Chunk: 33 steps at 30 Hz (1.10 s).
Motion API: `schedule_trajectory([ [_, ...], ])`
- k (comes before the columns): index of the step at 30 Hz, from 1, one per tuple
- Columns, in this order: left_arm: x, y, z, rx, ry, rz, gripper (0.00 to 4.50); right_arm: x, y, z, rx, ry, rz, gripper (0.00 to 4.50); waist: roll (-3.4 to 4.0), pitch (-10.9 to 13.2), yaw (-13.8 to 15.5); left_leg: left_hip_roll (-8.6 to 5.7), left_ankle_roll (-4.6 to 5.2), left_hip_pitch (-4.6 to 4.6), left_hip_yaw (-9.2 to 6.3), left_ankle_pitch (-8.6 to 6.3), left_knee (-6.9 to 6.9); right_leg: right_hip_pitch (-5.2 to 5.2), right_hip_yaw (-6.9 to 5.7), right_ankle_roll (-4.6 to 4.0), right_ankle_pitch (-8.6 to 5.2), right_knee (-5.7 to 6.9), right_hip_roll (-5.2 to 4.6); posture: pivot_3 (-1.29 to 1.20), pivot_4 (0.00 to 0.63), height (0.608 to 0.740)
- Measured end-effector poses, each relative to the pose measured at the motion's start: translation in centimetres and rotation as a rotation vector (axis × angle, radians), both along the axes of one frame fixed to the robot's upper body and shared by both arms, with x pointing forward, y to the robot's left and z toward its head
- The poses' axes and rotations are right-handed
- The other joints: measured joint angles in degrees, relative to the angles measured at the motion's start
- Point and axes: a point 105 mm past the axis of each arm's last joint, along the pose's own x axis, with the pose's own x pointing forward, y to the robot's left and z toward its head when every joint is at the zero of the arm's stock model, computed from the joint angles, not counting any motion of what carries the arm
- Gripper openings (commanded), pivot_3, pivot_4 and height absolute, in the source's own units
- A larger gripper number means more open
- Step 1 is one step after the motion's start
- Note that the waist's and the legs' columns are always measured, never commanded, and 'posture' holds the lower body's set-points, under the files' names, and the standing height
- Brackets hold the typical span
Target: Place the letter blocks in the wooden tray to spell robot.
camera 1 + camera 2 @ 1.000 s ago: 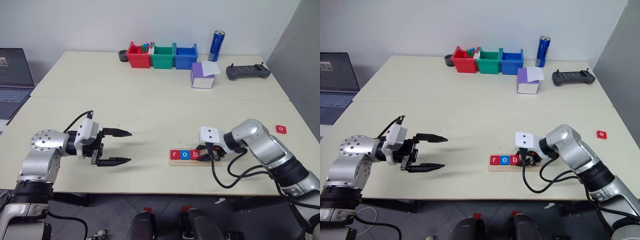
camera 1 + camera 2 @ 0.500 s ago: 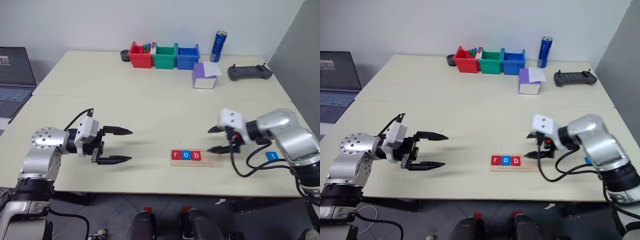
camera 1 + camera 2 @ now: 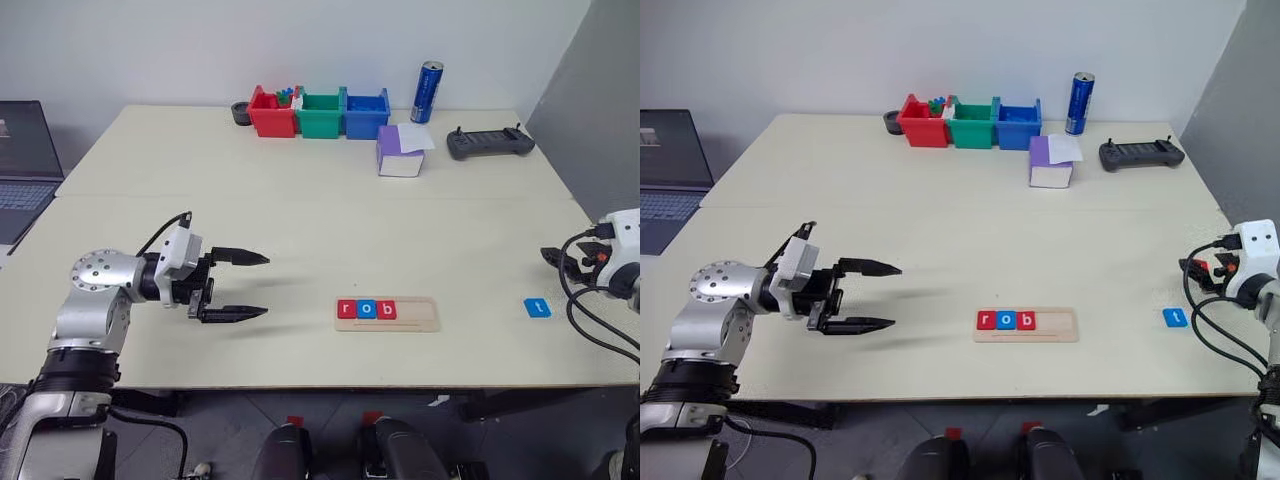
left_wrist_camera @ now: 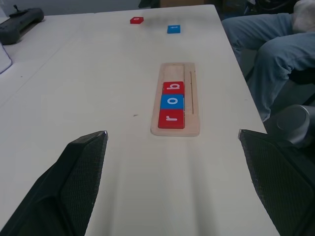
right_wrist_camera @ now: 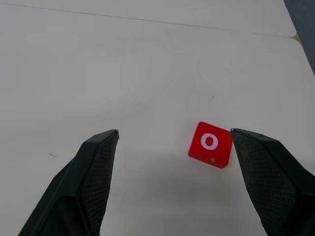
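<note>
**Ana:** Pale wood was what we looked at first: the long, narrow wooden tray [image 3: 388, 314] lay flat near the front edge of the cream table [image 3: 300, 210], with three flat square tiles in its groove, a red r tile [image 3: 346, 309], a blue o tile [image 3: 366, 309] and a red b tile [image 3: 386, 310], touching in a row at its left end. We judged the bare right end was kept for the last two letters.

**Ben:** And we had both of those in sight. The small blue t tile [image 3: 537, 308] sat well to the right of the tray. The red square o tile [image 5: 210, 144] lay flat on the bare table, letter up, ahead of our right gripper [image 5: 174, 140].

**Ana:** How did that gripper stand?

**Ben:** Its two black fingers were wide apart and gripped nothing. The red o lay closer to one finger [image 5: 268, 174] than the other, so we reckoned it was lined up roughly, not squarely, for a pick. We took the spread as room to come down around the tile.

**Ana:** Our left gripper [image 3: 240, 285] hovered over the table well left of the tray, pointing toward it, fingers spread and empty. We read that as waiting out of the way.

**Ben:** Far off, the red, green and blue plastic bins [image 3: 320, 112] stood in a row, no part of this spelling.
</note>
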Motion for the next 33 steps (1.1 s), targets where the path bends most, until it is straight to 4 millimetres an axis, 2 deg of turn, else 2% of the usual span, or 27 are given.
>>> schedule_trajectory([
  [7,0.1,0.0,-0.2,0.001,0.009,0.002,4.5,2.5,-2.0,-1.0,0.063,-0.007,-0.114,3.84,0.0,0.0,-0.54,0.0,-0.2,0.06,0.08,0.12,-0.01,-0.02,0.11,0.0,0.0,0.09,0.01,0.0,0.15,0.74],
  [12,-0.2,0.1,-0.6,0.003,0.025,0.005,4.5,3.8,-1.4,-2.5,0.101,-0.007,-0.145,3.84,0.0,0.0,-0.5,0.0,-0.22,0.04,0.11,0.13,-0.01,-0.02,0.16,0.0,0.0,0.06,0.01,0.0,0.15,0.74],
  [16,-0.5,0.1,-0.6,0.007,0.019,0.006,4.5,4.0,-1.2,-4.0,0.092,0.022,-0.176,3.84,0.0,0.0,-0.42,-0.02,-0.22,0.03,0.12,0.13,-0.01,-0.02,0.18,-0.01,0.0,0.04,0.0,0.0,0.15,0.74],
  [23,-0.6,0.8,0.0,0.019,0.006,0.04,4.5,4.1,-1.5,-4.2,0.082,0.011,-0.213,3.84,0.0,0.0,-0.38,-0.01,-0.22,0.04,0.12,0.13,0.0,0.01,0.19,0.0,0.0,0.03,0.0,0.0,0.15,0.74],
  [26,-0.7,0.9,0.1,0.024,0.003,0.04,4.5,4.1,-1.4,-4.3,0.086,0.01,-0.211,3.28,-0.01,-0.01,-0.37,0.0,-0.22,0.06,0.12,0.13,-0.01,0.02,0.18,0.0,0.0,0.03,0.0,0.0,0.15,0.74],
  [31,-0.9,1.0,0.1,0.03,0.008,0.045,4.5,4.1,-1.3,-4.4,0.096,0.007,-0.212,1.58,-0.02,-0.01,-0.37,0.0,-0.22,0.09,0.11,0.13,0.0,0.05,0.18,0.0,0.0,0.03,0.0,0.0,0.15,0.74],
  [33,-0.9,1.0,0.1,0.029,0.01,0.045,4.5,4.1,-1.3,-4.4,0.096,0.005,-0.211,1.45,-0.03,-0.02,-0.37,0.0,-0.22,0.09,0.11,0.13,0.0,0.06,0.18,0.0,0.0,0.03,0.0,0.0,0.15,0.74],
])
